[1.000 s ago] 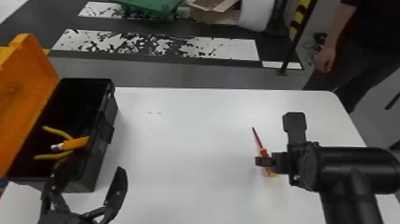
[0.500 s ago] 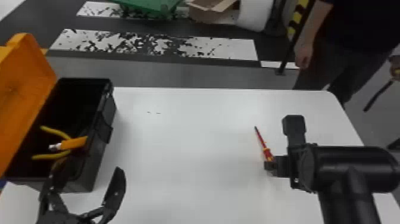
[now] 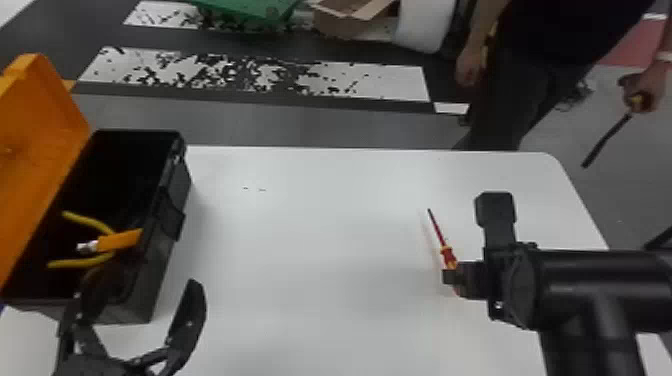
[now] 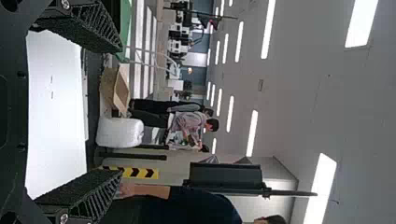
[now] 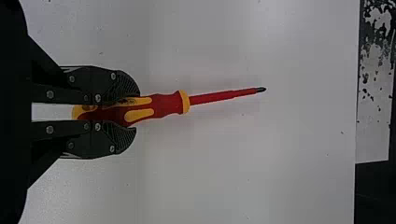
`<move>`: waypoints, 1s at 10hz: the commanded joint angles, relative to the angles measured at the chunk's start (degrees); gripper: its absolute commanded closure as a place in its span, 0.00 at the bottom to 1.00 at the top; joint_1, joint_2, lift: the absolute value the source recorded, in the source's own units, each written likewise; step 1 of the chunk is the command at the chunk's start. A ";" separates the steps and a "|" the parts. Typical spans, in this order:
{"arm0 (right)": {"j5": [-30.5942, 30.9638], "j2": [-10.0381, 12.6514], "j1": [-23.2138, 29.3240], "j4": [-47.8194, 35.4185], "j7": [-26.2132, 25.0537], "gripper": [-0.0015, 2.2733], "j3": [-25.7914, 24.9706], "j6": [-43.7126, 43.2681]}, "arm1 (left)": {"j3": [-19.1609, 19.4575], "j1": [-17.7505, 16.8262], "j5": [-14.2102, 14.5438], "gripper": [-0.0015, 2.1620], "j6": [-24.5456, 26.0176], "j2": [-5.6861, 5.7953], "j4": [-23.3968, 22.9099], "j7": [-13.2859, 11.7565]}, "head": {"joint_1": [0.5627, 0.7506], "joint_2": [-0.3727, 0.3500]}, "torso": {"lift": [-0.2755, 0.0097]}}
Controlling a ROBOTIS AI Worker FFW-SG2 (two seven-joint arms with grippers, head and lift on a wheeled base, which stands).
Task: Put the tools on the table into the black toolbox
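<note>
1. The black toolbox (image 3: pixel 170 215) stands at the left of the white counter (image 3: pixel 310 225), its orange lid (image 3: pixel 45 135) open on the left side.
2. Inside the toolbox, toward its near end, lie a pair of curved yellow handles (image 3: pixel 87 219) and an orange tool (image 3: pixel 117 240) with a pale metal end. The orange tool lies across the handles, its metal end pointing left.
3. The red-and-yellow screwdriver (image 3: pixel 448 256) is at the right part of the counter, well apart from the toolbox, its tip pointing toward the far edge. Whether it touches the counter cannot be told.
4. The right end effector (image 3: pixel 450 276) is clenched on the screwdriver; in the right wrist view its two fingers (image 5: pixel 122 140) press the handle from both sides, leaving the shaft free.
5. The left end effector (image 3: pixel 145 287) is released and holds nothing. Its fingers stand wide apart at the near side of the toolbox.
6. On the floor beyond the counter are a cardboard box (image 3: pixel 345 22) and a white roll (image 3: pixel 425 25).
</note>
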 commanded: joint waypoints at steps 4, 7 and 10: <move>-0.30 0.05 7.52 -9.98 1.94 0.99 1.66 -4.77 | -0.61 -0.26 1.32 0.03 2.09 0.28 -2.75 -2.55 | 0.70 0.46 | 0.70; -0.38 0.05 13.14 -14.02 3.78 0.99 3.33 -12.50 | -1.23 -0.53 4.39 0.03 11.93 0.37 -7.32 -6.68 | 0.70 0.46 | 0.70; -0.38 0.05 18.85 -20.26 4.75 0.99 5.70 -16.55 | -1.67 -1.67 5.27 0.04 25.29 0.45 -12.50 -8.97 | 0.70 0.45 | 0.70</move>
